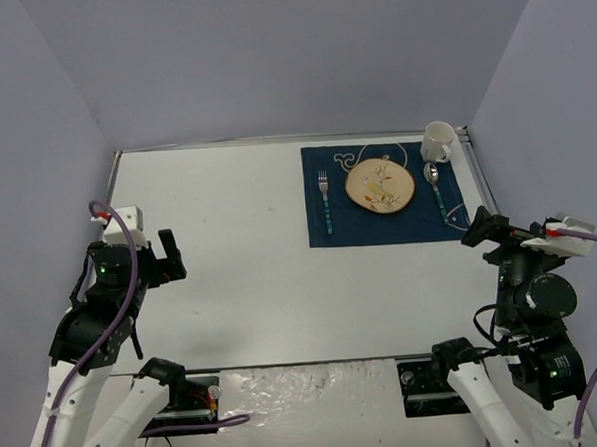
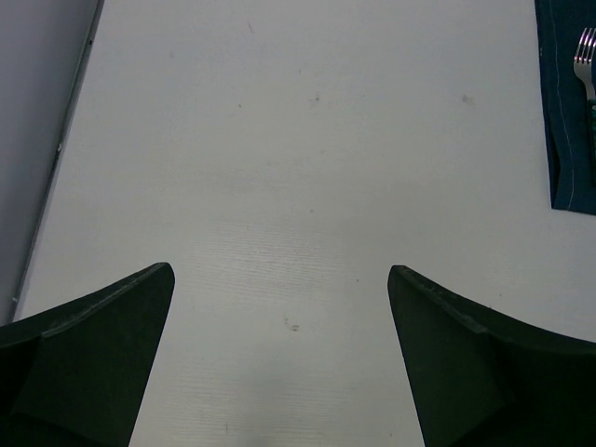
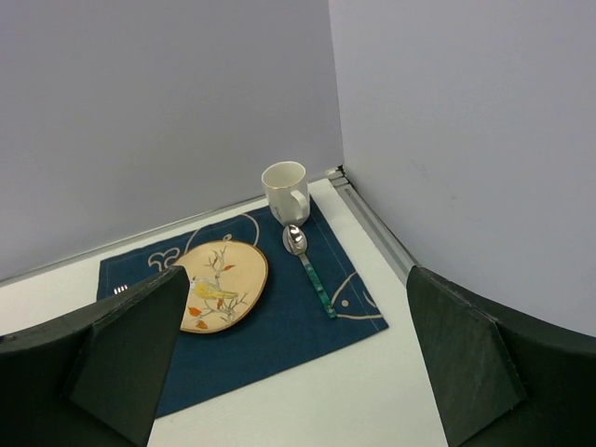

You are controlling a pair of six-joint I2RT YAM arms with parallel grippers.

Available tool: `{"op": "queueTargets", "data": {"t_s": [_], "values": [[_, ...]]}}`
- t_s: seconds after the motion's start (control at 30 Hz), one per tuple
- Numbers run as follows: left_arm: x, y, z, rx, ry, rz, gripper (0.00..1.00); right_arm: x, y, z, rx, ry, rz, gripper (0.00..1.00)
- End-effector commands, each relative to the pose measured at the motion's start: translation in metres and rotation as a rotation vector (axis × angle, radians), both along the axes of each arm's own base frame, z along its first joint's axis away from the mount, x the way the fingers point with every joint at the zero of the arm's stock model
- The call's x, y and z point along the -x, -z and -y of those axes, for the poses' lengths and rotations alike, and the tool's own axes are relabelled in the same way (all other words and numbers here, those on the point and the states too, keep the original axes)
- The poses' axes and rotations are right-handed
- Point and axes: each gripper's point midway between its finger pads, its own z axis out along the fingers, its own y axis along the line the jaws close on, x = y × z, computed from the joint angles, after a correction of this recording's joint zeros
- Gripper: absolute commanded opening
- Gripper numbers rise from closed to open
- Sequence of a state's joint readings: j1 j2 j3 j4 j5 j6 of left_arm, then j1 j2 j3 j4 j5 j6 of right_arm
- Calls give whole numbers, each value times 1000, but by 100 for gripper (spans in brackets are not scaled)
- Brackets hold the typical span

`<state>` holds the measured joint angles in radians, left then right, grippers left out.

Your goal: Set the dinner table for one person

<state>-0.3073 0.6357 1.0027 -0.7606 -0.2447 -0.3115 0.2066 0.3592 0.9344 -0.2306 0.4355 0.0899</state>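
The white dinner table (image 1: 228, 207) carries a navy placemat (image 1: 379, 224) at its far right. On the placemat lie a round tan plate with a bird picture (image 1: 380, 185), a fork (image 1: 325, 200) to its left, a spoon (image 1: 437, 188) to its right and a white mug (image 1: 437, 140) at the back right. The right wrist view shows the plate (image 3: 222, 284), spoon (image 3: 312, 265) and mug (image 3: 285, 191). My left gripper (image 1: 168, 252) is open and empty over bare table at the left. My right gripper (image 1: 484, 226) is open and empty, just off the placemat's near right corner.
Grey walls enclose the table on the left, back and right. A metal rail (image 3: 372, 223) runs along the right edge. The left wrist view shows bare tabletop (image 2: 279, 186), with the placemat's edge (image 2: 563, 140) and fork tines (image 2: 585, 56) at the far right.
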Motion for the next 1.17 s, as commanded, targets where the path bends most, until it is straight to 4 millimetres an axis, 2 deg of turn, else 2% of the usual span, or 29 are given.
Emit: {"op": "queueTargets", "data": {"t_s": [0.0, 0.13, 0.53, 1.13], "values": [[-11, -6, 2, 27, -17, 46, 97, -7, 8, -4, -33, -11, -1, 100], [-15, -4, 1, 18, -30, 39, 97, -6, 10, -4, -33, -13, -3, 100], [-30, -7, 9, 47, -24, 56, 97, -23, 19, -12, -28, -38, -58, 100], [-38, -2, 16, 56, 2, 56, 97, -25, 18, -16, -7, -60, -64, 100]]}}
